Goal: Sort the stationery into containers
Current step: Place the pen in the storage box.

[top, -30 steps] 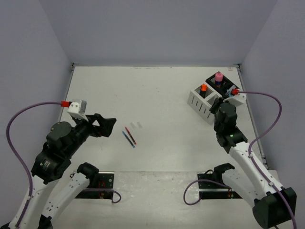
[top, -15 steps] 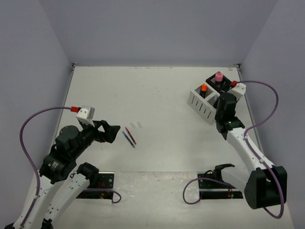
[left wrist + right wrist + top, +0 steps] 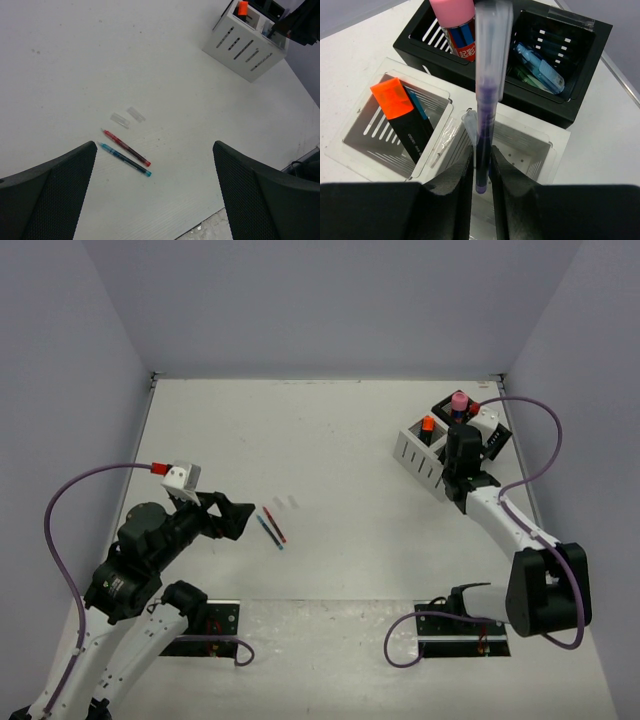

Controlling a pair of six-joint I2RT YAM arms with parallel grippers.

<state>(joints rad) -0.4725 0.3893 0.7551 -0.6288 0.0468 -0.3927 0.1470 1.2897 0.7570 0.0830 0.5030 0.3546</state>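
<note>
Your right gripper (image 3: 481, 165) is pinching a dark pen (image 3: 490, 75) upright over the white box (image 3: 559, 136), its tip hiding between the fingers (image 3: 451, 186); your left gripper (image 3: 154, 147) is gaping empty, well apart from that box.

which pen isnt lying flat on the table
The dark pen, held upright in the right gripper over the white box; the red pen and blue pen lie flat.

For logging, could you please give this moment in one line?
right pincer: dark pen above white box; left pincer: open; red pen, blue pen loose
</note>
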